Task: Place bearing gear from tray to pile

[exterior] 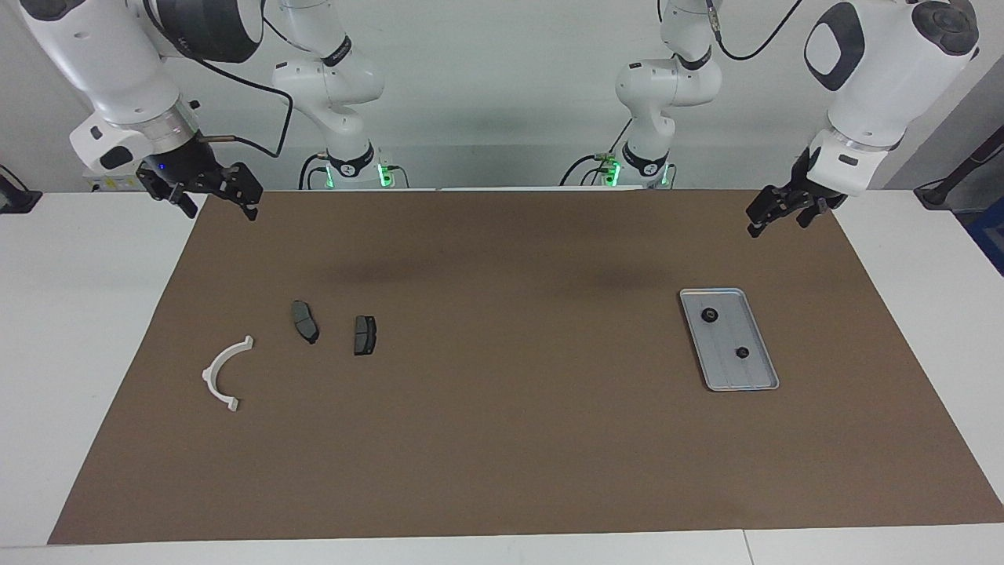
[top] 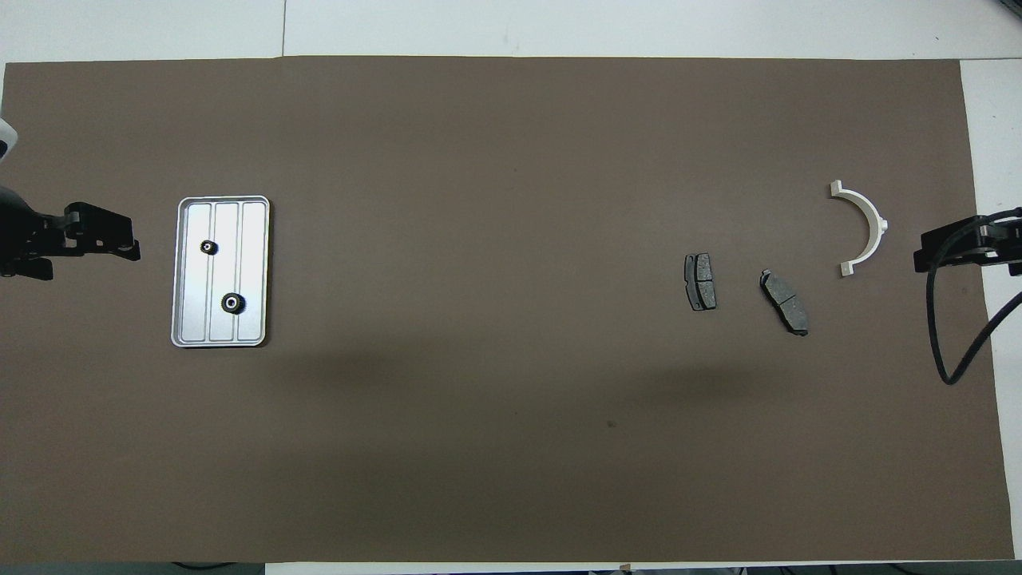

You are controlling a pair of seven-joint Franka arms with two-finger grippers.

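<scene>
I see a white surface (exterior: 94, 377) under a brown mat (exterior: 502, 439), with a pale wall visible only in the facing view. The tray (top: 255, 271) lies toward the left arm's end, holding two bearing gears (top: 231, 303). The pile (top: 778, 271), a white bracket (top: 866, 228) and two brake pads (top: 701, 281), sits well apart from the tray. The left gripper (exterior: 776, 213) and right gripper (exterior: 210, 195) hover with fingers spread and empty.

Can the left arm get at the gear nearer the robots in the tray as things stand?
Probably yes. The left gripper hangs open, holding nothing, over the mat at its own end of the table. The tray lies open-topped close by, the gear sits apart from the second gear, and nothing lies between.
</scene>
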